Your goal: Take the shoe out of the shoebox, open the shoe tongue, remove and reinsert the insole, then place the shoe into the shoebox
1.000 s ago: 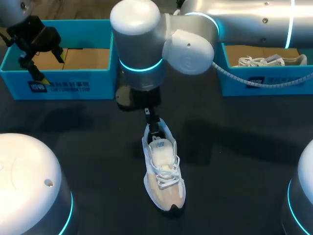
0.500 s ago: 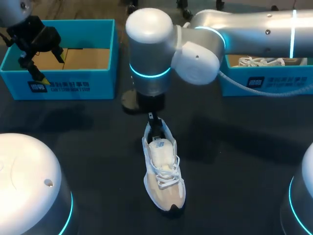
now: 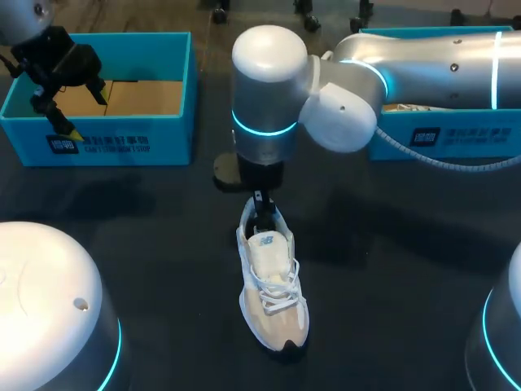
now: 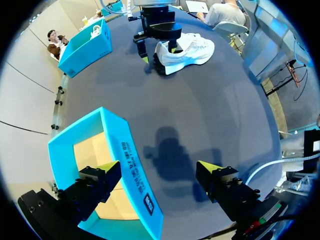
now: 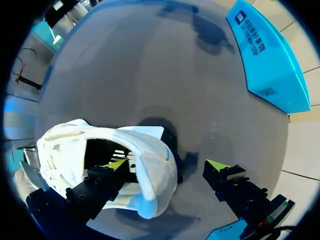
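Note:
A white and beige sneaker [image 3: 273, 285] lies on the dark table, toe toward me. My right arm reaches past the middle, and my right gripper [image 3: 260, 210] is at the shoe's heel. In the right wrist view it [image 5: 167, 170] stands open: one finger is inside the shoe [image 5: 65, 145] opening, while the other stays outside, clear of the heel collar. My left gripper [image 3: 85, 110] hangs open over the front wall of the left blue shoebox [image 3: 122, 142]. In the left wrist view that gripper [image 4: 159, 172] straddles the box wall [image 4: 127, 160] without touching it, and the shoe [image 4: 187, 50] lies far ahead.
A second blue shoebox [image 3: 440, 138] stands at the back right, mostly hidden by my right arm, with another white shoe [image 3: 415, 107] inside. The left box shows only its cardboard floor. Open dark tabletop surrounds the sneaker.
My right arm's wrist has shifted to the right and a little toward me, while its fingers stayed at the heel. The shoe and my left arm have not moved.

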`<state>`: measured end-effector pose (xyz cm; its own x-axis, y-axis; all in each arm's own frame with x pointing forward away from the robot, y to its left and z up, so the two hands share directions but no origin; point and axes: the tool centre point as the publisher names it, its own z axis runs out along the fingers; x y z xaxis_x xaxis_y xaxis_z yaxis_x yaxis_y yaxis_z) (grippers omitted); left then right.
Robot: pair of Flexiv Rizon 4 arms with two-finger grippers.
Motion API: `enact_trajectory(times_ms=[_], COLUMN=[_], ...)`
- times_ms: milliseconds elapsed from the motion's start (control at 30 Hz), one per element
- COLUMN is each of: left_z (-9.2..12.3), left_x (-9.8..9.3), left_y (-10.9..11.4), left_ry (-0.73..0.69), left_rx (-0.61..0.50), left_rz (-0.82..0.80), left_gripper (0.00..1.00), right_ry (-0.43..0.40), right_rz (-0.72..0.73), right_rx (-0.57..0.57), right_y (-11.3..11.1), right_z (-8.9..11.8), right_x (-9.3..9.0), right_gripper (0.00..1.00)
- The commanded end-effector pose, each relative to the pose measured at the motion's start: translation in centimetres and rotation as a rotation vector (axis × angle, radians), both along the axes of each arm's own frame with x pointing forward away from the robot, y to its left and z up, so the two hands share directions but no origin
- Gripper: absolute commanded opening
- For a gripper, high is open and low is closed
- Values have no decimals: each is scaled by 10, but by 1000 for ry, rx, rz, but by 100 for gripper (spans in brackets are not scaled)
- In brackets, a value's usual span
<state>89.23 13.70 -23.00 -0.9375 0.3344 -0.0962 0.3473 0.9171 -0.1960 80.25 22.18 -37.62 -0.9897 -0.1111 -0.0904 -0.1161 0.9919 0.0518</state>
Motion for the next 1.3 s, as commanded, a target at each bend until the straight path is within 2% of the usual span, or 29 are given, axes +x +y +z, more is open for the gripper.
enact_trajectory(times_ms=[33, 67, 100, 133, 167, 200, 233, 267, 733, 867, 1000, 1133, 1167, 1233, 1300], left_z=[0, 0, 0, 0, 0, 0, 0, 0, 0, 0, 0, 0, 0, 0, 0], left_x=[0, 0, 0, 0, 0, 0, 0, 0, 0, 0, 0, 0, 0, 0, 0], left_y=[0, 0, 0, 0, 0, 0, 0, 0, 0, 0, 0, 0, 0, 0, 0], left_ry=[0, 0, 0, 0, 0, 0, 0, 0, 0, 0, 0, 0, 0, 0, 0], left_rx=[3, 3, 3, 3, 3, 3, 3, 3, 3, 3, 3, 3, 3, 3, 3], left_rz=[-1, -1, -1, -1, -1, -1, -1, -1, -1, -1, -1, -1, -1, -1, -1], left_gripper=[100, 100, 100, 100, 100, 100, 100, 100, 100, 100, 100, 100, 100, 100, 100], right_ry=[9, 11, 11, 25, 26, 24, 23, 18, -30, -49, -62, -127, -131, -162, -162], right_rz=[-3, -3, -3, -16, -22, -32, -34, -34, -84, -101, -118, -142, -142, -150, -150], right_rx=[-19, -19, -19, -21, -13, -14, -16, -15, -24, -40, -86, -127, -130, -126, -126], right_y=[7, 7, 7, 8, 8, 8, 8, 9, 8, 5, -9, -33, -34, -50, -50], right_z=[-6, -7, -7, -10, -11, -11, -11, -11, -1, 11, 41, 92, 96, 129, 129], right_x=[3, 4, 4, 5, 5, 4, 4, 3, -9, -10, -7, -11, -10, -5, -5], right_gripper=[97, 92, 92, 82, 51, 42, 25, 0, 0, 0, 0, 0, 0, 0, 0])
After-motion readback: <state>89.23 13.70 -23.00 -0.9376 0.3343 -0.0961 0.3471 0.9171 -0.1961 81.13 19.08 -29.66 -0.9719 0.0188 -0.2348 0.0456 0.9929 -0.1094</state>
